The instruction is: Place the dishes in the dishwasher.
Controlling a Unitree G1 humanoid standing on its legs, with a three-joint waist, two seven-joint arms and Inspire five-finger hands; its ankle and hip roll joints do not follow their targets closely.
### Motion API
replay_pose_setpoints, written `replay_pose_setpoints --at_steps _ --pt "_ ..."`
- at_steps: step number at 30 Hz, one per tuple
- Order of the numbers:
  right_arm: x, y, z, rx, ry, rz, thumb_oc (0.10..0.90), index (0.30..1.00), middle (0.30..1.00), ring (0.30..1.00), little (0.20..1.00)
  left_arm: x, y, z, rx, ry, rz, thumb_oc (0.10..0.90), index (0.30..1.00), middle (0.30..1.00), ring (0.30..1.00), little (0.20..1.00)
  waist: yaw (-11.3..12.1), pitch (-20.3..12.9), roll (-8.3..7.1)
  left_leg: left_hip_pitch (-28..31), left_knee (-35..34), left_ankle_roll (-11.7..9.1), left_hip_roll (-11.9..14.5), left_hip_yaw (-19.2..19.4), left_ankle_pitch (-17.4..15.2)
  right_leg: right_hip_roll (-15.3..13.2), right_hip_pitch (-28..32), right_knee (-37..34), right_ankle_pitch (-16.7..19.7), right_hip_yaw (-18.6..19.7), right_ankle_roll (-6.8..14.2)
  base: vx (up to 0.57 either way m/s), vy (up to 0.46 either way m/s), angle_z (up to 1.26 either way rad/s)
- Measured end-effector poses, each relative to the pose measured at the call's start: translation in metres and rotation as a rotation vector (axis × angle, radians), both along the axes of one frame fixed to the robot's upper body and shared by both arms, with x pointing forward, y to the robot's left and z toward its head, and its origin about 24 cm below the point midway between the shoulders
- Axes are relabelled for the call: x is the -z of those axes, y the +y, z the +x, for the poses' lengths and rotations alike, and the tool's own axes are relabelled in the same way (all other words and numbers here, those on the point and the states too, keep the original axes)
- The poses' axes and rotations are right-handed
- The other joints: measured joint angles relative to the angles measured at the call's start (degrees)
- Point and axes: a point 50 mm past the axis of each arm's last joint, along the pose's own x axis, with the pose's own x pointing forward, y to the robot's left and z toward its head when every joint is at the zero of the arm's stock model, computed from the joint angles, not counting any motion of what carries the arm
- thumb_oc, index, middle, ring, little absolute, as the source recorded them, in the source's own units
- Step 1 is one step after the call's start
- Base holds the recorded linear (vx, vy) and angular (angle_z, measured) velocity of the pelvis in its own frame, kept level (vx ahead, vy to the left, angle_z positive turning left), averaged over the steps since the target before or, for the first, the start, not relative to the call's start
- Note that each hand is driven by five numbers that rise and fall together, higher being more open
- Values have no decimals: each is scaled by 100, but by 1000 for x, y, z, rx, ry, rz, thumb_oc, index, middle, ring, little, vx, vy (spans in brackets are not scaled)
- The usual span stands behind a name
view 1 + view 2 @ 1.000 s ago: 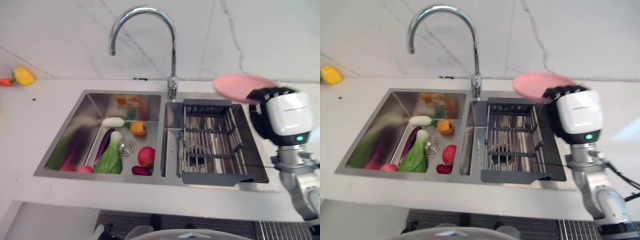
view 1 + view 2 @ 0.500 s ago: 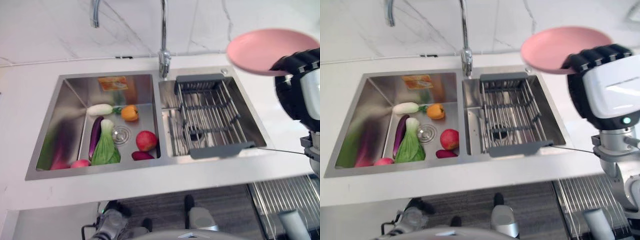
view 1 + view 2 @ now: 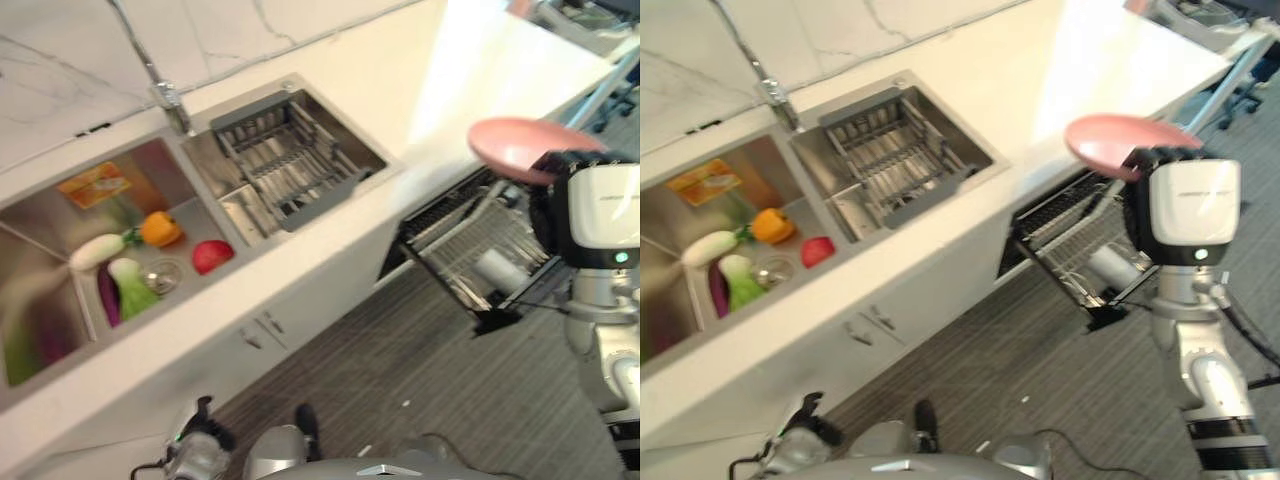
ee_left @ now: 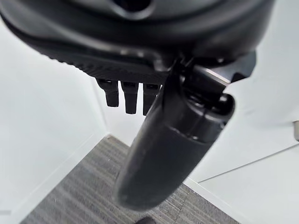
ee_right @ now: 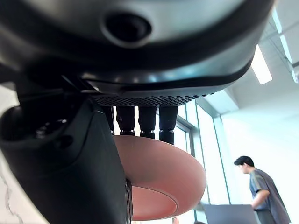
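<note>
Above the pulled-out dishwasher rack (image 3: 478, 262): pink plate (image 3: 522, 146) pinched in right hand (image 3: 560, 192), carried clear of sink (image 3: 150, 240) (loading not yet done). Left hand (image 4: 163, 154) relaxed, empty.

silver-grey arm, white wrist casing with a green light, dark ribbed robot hand (image 3: 1150, 165).
</note>
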Motion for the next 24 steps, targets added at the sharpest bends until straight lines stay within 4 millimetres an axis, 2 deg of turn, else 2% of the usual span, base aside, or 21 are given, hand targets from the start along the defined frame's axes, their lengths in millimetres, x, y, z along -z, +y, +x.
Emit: replay_pose_setpoints --at_steps 1,2,3,4,5,7,8,10,11,12,13,15,16,17,18,19,21,22,23,24 --pt "8 -7 0 26 42 -7 400 300 300 300 300 6 -10 -9 -29 24 -31 800 900 900 900 900 -125 -76 202 3 -101 -167 212 -182 198 301 67 28 48 -112 -158 0 -251 41" --pt "17 -15 -3 62 87 -1 400 300 300 300 300 11 -19 -21 -38 44 -62 800 900 900 900 900 -166 -223 302 -28 -175 -270 392 -322 328 518 70 60 34 -90 -148 -30 -205 56" --pt "24 -22 -6 100 126 19 400 300 300 300 300 12 -26 -23 -37 37 -85 800 900 900 900 900 -198 -304 298 -72 -167 -349 521 -473 412 613 81 65 -55 -103 -238 -44 -132 45" --pt "26 -29 -9 136 146 36 400 300 300 300 300 14 -34 -24 -32 30 -107 800 900 900 900 900 -197 -348 340 -129 -162 -404 629 -630 496 735 74 63 -115 -131 -414 -49 -159 47" --pt "30 -43 -9 191 182 33 400 300 300 300 300 17 -40 -32 -27 56 -133 800 900 900 900 900 -243 -438 540 -196 -329 -437 900 -833 765 1042 -18 60 -76 -265 -593 -39 -149 36" --pt "29 -53 -8 220 218 14 400 300 300 300 300 19 -44 -39 -31 74 -147 800 900 900 900 900 -193 -452 599 -163 -413 -489 853 -913 821 1094 -57 56 -30 -331 -780 -12 -92 20" --pt "29 -56 -7 226 228 2 400 300 300 300 300 19 -44 -41 -31 76 -149 800 900 900 900 900 -204 -467 629 -155 -411 -470 811 -949 942 1132 -77 61 -12 -334 -796 6 -25 33" --pt "29 -71 -8 275 274 -32 400 300 300 300 300 20 -53 -37 -18 68 -174 800 900 900 900 900 -339 -473 871 -212 -577 -543 954 -1076 984 1319 -193 52 44 -548 -878 -50 -45 48" --pt "30 -71 -7 274 282 -33 400 300 300 300 300 22 -54 -44 -26 87 -178 800 900 900 900 900 -285 -466 956 -264 -597 -552 941 -1075 981 1365 -218 59 51 -588 -871 -128 -36 25" --pt "33 -70 1 263 307 -53 400 300 300 300 300 22 -56 -48 -21 92 -183 800 900 900 900 900 -325 -455 1035 -379 -570 -568 971 -1096 984 1440 -300 50 85 -595 -837 -131 -7 16" --pt "34 -73 11 263 345 -83 400 300 300 300 300 22 -58 -46 -10 91 -189 800 900 900 900 900 -329 -433 1096 -535 -545 -596 967 -1173 1036 1406 -451 32 137 -624 -790 -138 12 27" --pt "18 -81 23 267 363 -149 400 300 300 300 300 22 -64 -32 2 62 -211 800 900 900 900 900 -241 -173 1335 -865 -599 -575 958 -1322 1156 1416 -714 31 271 -757 -793 -150 29 30" --pt "11 -78 37 250 348 -171 400 300 300 300 300 22 -66 -33 -5 63 -221 800 900 900 900 900 -190 -59 1447 -1054 -590 -564 949 -1336 1180 1406 -936 52 349 -802 -811 -78 21 11" --pt "11 -78 37 250 348 -171 400 300 300 300 300 22 -66 -33 -5 63 -221 800 900 900 900 900 -190 -59 1447 -1054 -590 -564 949 -1336 1180 1406 -936 52 349 -802 -811 -187 25 -6" --pt "-2 -72 57 235 332 -198 400 300 300 300 300 24 -70 -31 -18 74 -232 800 900 900 900 900 -142 66 1542 -1348 -598 -589 949 -1337 1143 1376 -1229 54 477 -750 -794 -187 24 2" --pt "-3 -68 65 222 342 -210 400 300 300 300 300 25 -70 -35 -57 89 -243 800 900 900 900 900 -38 156 1623 -1547 -583 -571 908 -1315 1197 1345 -1455 137 518 -825 -826 -224 36 -6" --pt "-14 -61 79 196 328 -236 400 300 300 300 300 24 -69 -30 -54 72 -241 800 900 900 900 900 30 331 1676 -1834 -580 -571 926 -1303 1245 1321 -1778 206 562 -763 -817 -73 43 -2" --pt "-16 -59 83 191 338 -243 400 300 300 300 300 24 -68 -27 -77 65 -245 800 900 900 900 900 79 489 1598 -1949 -597 -540 908 -1261 1285 1296 -1891 218 593 -768 -806 -45 49 -7" --pt "-18 -56 91 179 354 -269 400 300 300 300 300 23 -68 -26 -89 57 -247 800 900 900 900 900 132 592 1570 -2025 -597 -511 909 -1209 1393 1283 -2026 268 597 -720 -798 -27 53 -7" --pt "-20 -58 96 194 380 -283 400 300 300 300 300 22 -68 -17 -95 30 -253 800 900 900 900 900 186 772 1565 -2082 -597 -440 862 -1211 1439 1247 -2057 252 611 -688 -771 -35 67 -2"
